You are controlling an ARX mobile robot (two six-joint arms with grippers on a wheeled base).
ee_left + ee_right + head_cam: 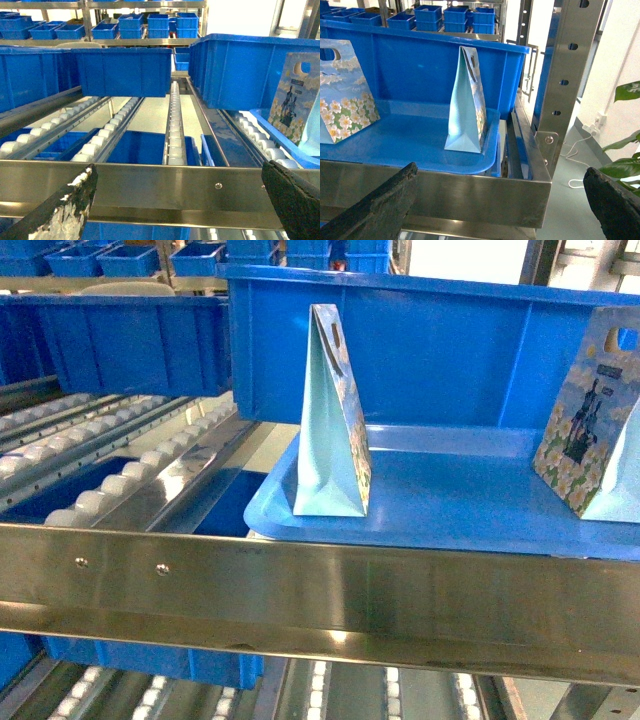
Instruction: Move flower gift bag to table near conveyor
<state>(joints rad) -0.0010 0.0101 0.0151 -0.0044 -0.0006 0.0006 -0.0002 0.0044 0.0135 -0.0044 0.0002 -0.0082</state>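
Steel rail (330,605) of the conveyor (110,475) sits closest to us, running across the full width of the head view with two small rivets at its left.

Item: blue tray (450,510), resting just behind the rail, glossy, with a raised rim.

Item: gift bag (332,420), pale blue side panel toward us, flower print on its face, standing upright on the tray near its left front corner, touching nothing else.

Item: second bag (590,420), flower print with a dark figure, standing on the tray at the right edge of the head view, well apart from the first.

Item: large blue bin (430,350), directly behind the tray, its wall rising above both bags.

Item: rows of white rollers (175,120) on sloping rails, left of the tray; further blue bins (120,70) on them and on shelves (100,42) behind.

Item: left gripper (180,205), fingers (65,207) spread wide with nothing between them, in front of the rail at the roller lanes; white scuffing on one pad.

Item: right gripper (500,205), likewise spread wide and holding nothing, in front of the rail, the gift bag beyond it on the tray.

Item: steel upright (565,80) with holes, right of the tray; green plant (625,150) beyond it. We see no table in any view.
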